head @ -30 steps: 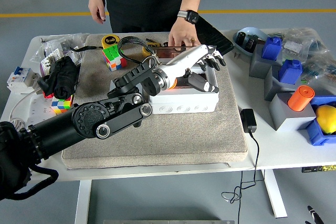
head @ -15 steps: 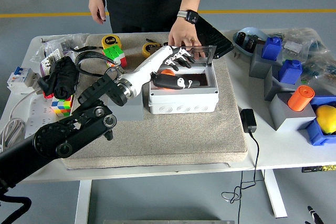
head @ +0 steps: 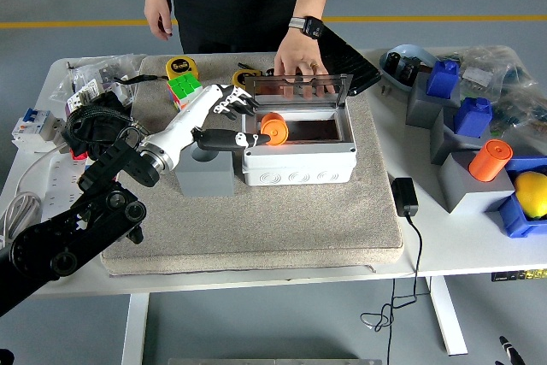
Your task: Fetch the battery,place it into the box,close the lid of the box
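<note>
While the left hand [head: 224, 117] hovers just left of the box [head: 297, 160] w/ fingers spread, holding nothing, the battery [head: 273, 129], an orange cylinder w/ round end facing the camera, sits inside the box at its left end. Box is light grey, on a beige mat [head: 282, 220], interior dark. Its clear lid [head: 299, 87] stands up at the far edge; a person's hand [head: 295, 61] rests on the lid top. Grey block [head: 205, 173] sits beside the box's left wall.
</note>
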